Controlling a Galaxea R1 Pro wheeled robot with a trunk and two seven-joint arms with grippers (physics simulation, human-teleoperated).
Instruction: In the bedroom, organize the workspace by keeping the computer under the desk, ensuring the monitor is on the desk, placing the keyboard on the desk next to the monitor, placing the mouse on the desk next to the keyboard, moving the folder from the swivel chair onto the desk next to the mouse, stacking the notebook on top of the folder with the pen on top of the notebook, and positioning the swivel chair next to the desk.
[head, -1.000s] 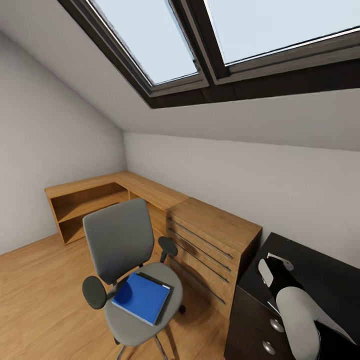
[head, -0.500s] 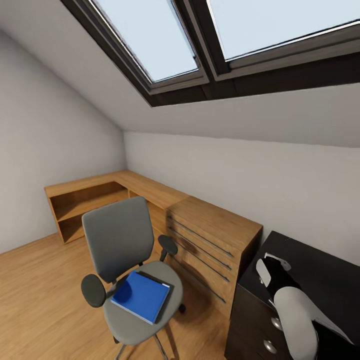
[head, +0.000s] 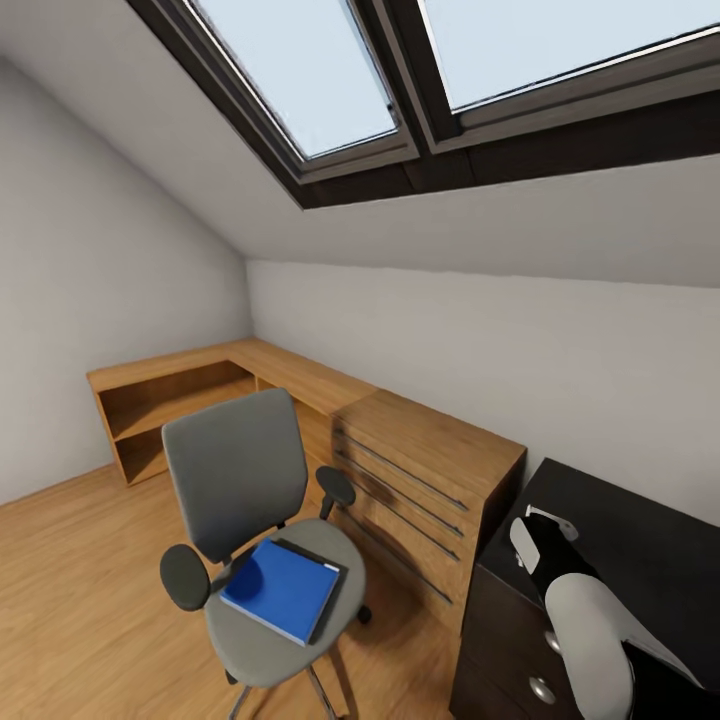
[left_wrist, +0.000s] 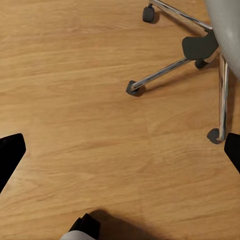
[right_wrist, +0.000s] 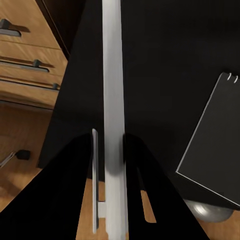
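The swivel chair stands on the wood floor left of the black desk, apart from it. The blue folder lies flat on its grey seat. My right gripper hangs over the desk's near corner, shut on a thin pale rod with a clip along its side, the pen. The white right arm shows over the desk in the head view. The dark notebook lies on the desk beside it. My left gripper is open over the bare floor near the chair's chrome base.
A low light-wood cabinet with long drawer handles runs along the wall between chair and desk. The desk's dark drawer unit has round silver knobs. A sloped ceiling with a dark-framed skylight hangs overhead. Open floor lies left of the chair.
The whole picture has shifted a little, so the camera moved. My right arm has sunk slightly over the desk corner. The chair and folder keep their places.
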